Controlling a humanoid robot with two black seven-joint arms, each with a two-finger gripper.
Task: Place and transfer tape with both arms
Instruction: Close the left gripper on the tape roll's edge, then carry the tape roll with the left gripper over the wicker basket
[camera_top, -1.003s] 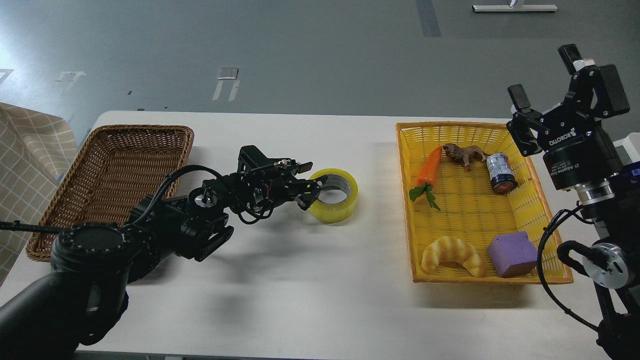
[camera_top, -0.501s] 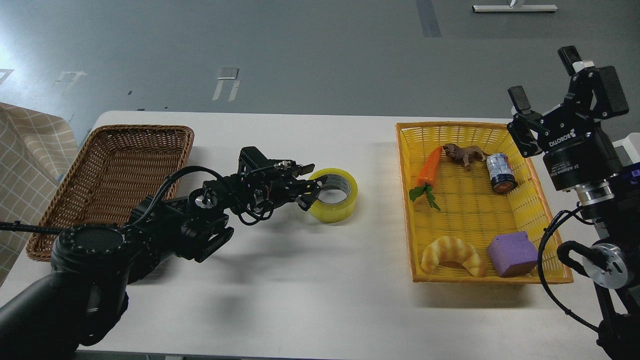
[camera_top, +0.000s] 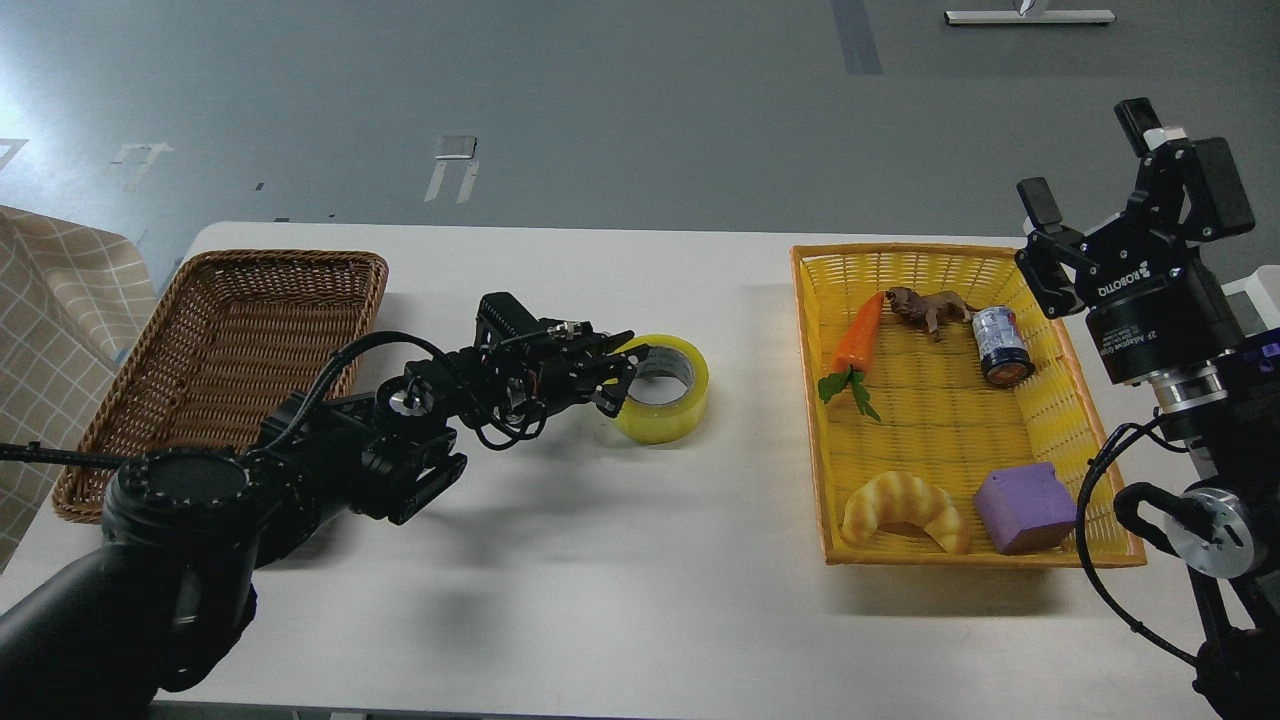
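Tape (camera_top: 662, 392) lies flat on the white table (camera_top: 600, 560), roughly midway between the wicker basket (camera_top: 225, 340) and the yellow basket (camera_top: 940, 400). My left gripper (camera_top: 622, 380) is at its near-left wall, one finger over the rim toward the core and one outside, clamped on that wall as far as I can see. My right gripper (camera_top: 1090, 160) is raised beyond the yellow basket's far right corner, fingers wide apart, holding nothing. That basket contains a carrot (camera_top: 858, 340), can (camera_top: 1002, 345), croissant (camera_top: 905, 510) and purple block (camera_top: 1025, 508).
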